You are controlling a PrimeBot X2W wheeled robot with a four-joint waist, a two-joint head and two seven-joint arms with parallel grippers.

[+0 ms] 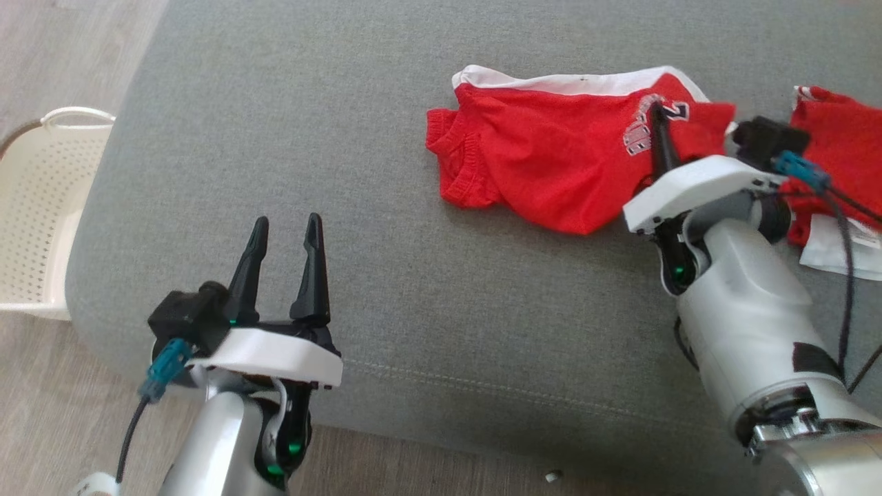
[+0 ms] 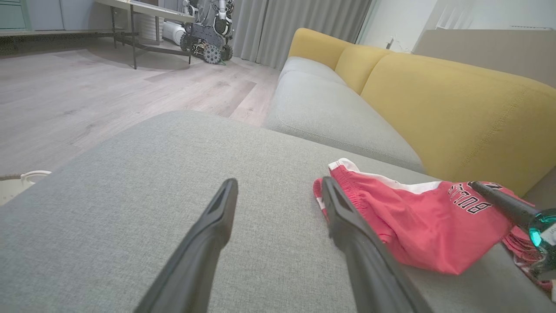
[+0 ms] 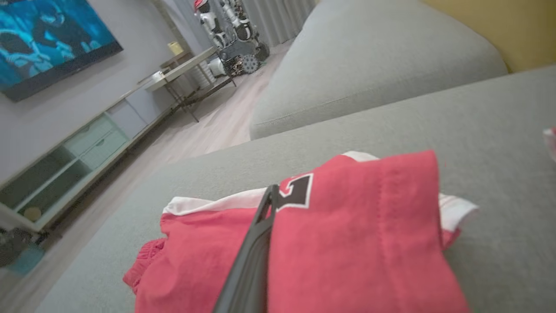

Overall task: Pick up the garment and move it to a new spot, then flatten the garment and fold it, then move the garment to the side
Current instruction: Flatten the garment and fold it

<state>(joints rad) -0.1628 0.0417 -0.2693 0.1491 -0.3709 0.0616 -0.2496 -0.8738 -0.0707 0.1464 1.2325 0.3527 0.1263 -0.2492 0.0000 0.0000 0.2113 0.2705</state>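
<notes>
Red white-trimmed fabric shorts point(image 1: 551, 158), upper right: mid-fold, my right gripper point(image 1: 659, 117) clamps one edge. Left gripper point(image 1: 286, 231) gapes, idle; next, lay that edge over flat.

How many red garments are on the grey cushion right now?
2. The red, white-trimmed fabric shorts lie mid-cushion; a second red fabric garment lies far right, partly hidden behind the right arm.

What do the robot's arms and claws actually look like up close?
The left gripper and right gripper each have two long, tapered black fingers on a white plate. Small green lights glow at the base. The forearms are smooth pale grey-white shells, with a teal connector and black cable alongside.
</notes>
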